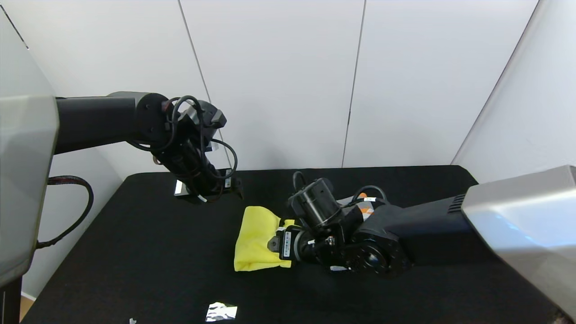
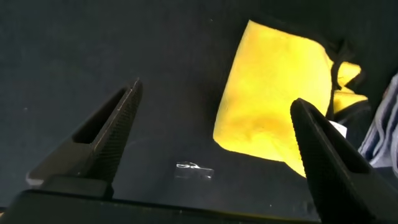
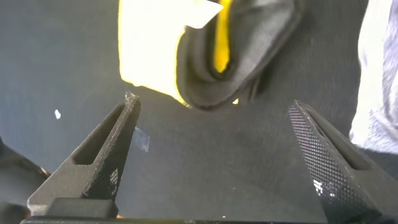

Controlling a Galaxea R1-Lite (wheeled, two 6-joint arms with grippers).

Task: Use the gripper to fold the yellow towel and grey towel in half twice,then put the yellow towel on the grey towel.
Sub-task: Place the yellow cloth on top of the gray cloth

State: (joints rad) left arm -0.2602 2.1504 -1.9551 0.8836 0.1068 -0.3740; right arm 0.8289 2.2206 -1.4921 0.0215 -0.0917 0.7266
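The left tool (image 2: 214,124), fingers spread wide and holding nothing, hangs above the black tabletop (image 1: 135,252), with the folded bright yellow plush towel (image 1: 257,239) just below and beyond it. The right tool (image 3: 214,158), equally wide and empty, sits beside the towel; the mid-grey terry towel (image 3: 379,74) lies at its outer side.

you have bare black table (image 1: 135,252) left of and in front of the yellow towel (image 1: 256,238). its right side is blocked by the low right arm (image 1: 360,238) (grey towel (image 1: 366,208) mostly hidden behind). left gripper (image 1: 209,191) hangs off the yellow towel's left side.
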